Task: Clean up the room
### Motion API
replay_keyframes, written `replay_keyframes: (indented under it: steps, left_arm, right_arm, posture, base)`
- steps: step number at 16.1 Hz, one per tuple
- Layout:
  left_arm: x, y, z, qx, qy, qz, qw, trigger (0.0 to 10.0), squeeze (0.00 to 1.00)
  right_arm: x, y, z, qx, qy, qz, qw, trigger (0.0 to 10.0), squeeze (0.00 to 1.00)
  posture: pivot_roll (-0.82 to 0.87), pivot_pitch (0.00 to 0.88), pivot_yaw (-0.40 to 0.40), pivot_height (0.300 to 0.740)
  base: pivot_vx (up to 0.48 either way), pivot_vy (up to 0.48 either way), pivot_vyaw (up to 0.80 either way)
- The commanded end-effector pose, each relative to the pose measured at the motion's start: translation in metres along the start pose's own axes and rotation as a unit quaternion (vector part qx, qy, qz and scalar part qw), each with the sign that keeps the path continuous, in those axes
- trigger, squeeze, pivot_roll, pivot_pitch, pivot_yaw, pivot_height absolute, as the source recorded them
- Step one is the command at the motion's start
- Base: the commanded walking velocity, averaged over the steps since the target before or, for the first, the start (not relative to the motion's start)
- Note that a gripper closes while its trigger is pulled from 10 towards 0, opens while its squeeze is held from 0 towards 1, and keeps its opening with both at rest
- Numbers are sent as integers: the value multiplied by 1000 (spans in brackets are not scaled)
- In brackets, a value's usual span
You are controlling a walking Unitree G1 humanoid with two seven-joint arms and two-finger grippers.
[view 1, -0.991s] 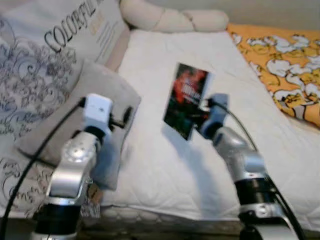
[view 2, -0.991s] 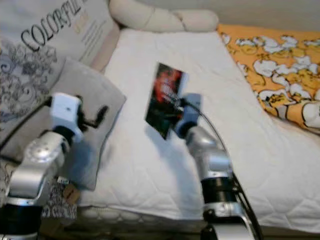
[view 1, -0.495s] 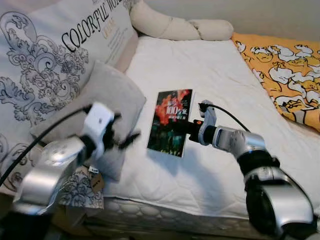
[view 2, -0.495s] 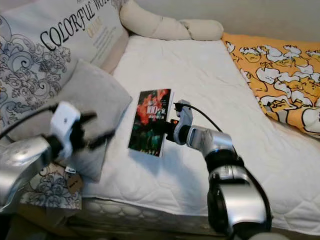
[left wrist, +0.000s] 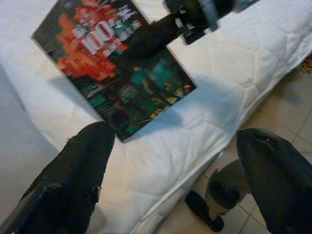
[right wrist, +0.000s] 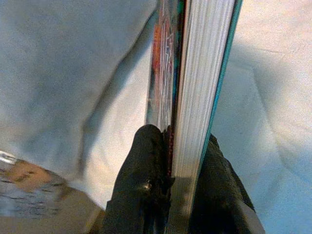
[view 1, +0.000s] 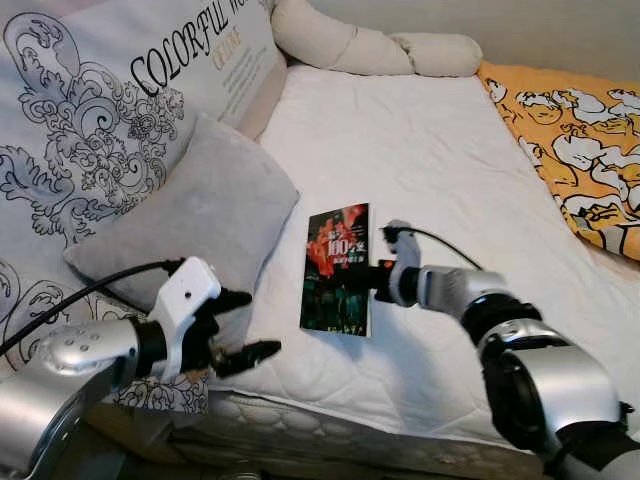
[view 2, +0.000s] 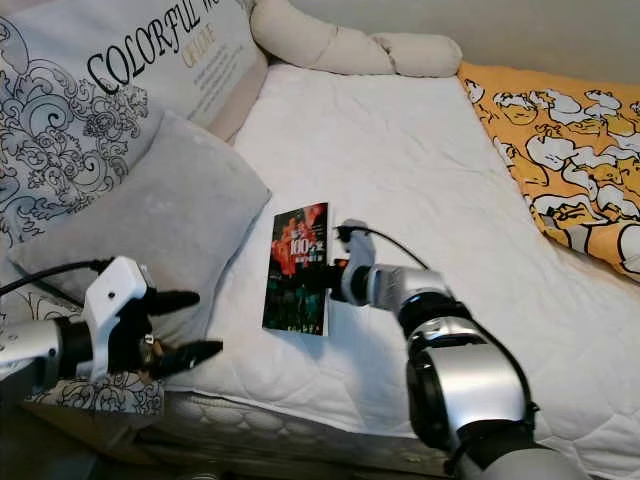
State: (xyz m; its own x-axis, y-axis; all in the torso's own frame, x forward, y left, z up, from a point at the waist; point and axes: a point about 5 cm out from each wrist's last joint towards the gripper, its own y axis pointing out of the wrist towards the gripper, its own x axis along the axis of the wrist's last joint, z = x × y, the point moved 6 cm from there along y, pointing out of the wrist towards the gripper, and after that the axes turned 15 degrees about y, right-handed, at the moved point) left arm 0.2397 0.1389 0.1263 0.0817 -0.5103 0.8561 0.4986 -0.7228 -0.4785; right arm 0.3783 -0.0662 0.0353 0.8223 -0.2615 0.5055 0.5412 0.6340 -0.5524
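The book [view 1: 337, 267], with a dark cover and red and white print, is held up above the white quilted bed [view 1: 420, 160], near its front edge and just beside a grey pillow [view 1: 190, 225]; the right gripper [view 1: 377, 279] is at the book's right edge, and in the right wrist view its jaws pinch the book, one finger on the cover and one under the pages; the left gripper [view 1: 240, 325] hovers at the front edge of the bed, near the pillow's lower corner, its jaws spread wide and holding nothing; a large printed cushion [view 1: 90, 110] stands behind the pillow; an orange patterned blanket [view 1: 575, 130] lies at the right side of the bed.
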Motion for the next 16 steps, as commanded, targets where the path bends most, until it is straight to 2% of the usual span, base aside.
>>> replay_keyframes:
  steps: [1, 2, 4, 5, 6, 7, 9, 11, 13, 15, 16]
  left_arm:
    - [2, -5, 0, 6, 4, 5, 1000, 10000, 0]
    - [1, -6, -5, 4, 0, 11, 1000, 10000, 0]
    - [-2, -4, -9, 0, 0, 18, 1000, 10000, 0]
    - [-4, -3, -13, -3, -1, 24, 1000, 10000, 0]
    - [-4, -2, -13, -3, -2, 25, 1000, 10000, 0]
    - [-6, -2, -13, -1, -1, 29, 1000, 10000, 0]
    - [-7, 0, -10, 6, 1, 34, 999, 10000, 0]
    - [-4, 3, -7, 15, 0, 30, 999, 10000, 0]
    - [-2, 7, -9, 14, 0, 27, 1000, 10000, 0]
    - [-3, 8, -10, 13, 1, 29, 999, 10000, 0]
    - [-4, 9, -9, 13, 0, 30, 999, 10000, 0]
  right_arm:
    - [6, 1, -1, -20, -46, -11, 999, 10000, 0]
    - [1, 4, -9, -52, -84, -13, 995, 10000, 0]
    - [1, 3, -19, -88, -81, -30, 992, 10000, 0]
    - [3, 2, -26, -109, -69, -44, 991, 10000, 478]
    - [3, 1, -29, -118, -63, -47, 990, 10000, 573]
    - [2, 0, -33, -129, -59, -51, 989, 10000, 976]
    - [2, -2, -41, -148, -64, -58, 985, 10000, 1000]
    - [10, -9, -51, -177, -67, -92, 978, 10000, 1000]
    - [18, -16, -59, -207, -119, -107, 965, 10000, 1000]
    - [19, -17, -60, -200, -100, -114, 968, 10000, 1000]
    - [23, -22, -66, -222, -111, -127, 960, 10000, 1000]
  posture:
    - [148, 0, -54, 740]
    - [150, 0, -56, 740]
    - [149, 0, -57, 740]
    - [148, 0, -58, 740]
    - [145, 0, -59, 740]
    - [143, 0, -59, 740]
    - [142, 0, -59, 740]
    - [144, 0, -58, 740]
    - [142, 0, -54, 740]
    - [139, 0, -51, 740]
    - [133, 0, -50, 740]
  base:
    - [0, 0, 0]
    - [0, 0, 0]
    - [0, 0, 0]
    - [0, 0, 0]
    - [0, 0, 0]
    - [0, 0, 0]
    - [0, 0, 0]
    - [0, 0, 0]
    - [0, 0, 0]
    - [0, 0, 0]
    - [0, 0, 0]
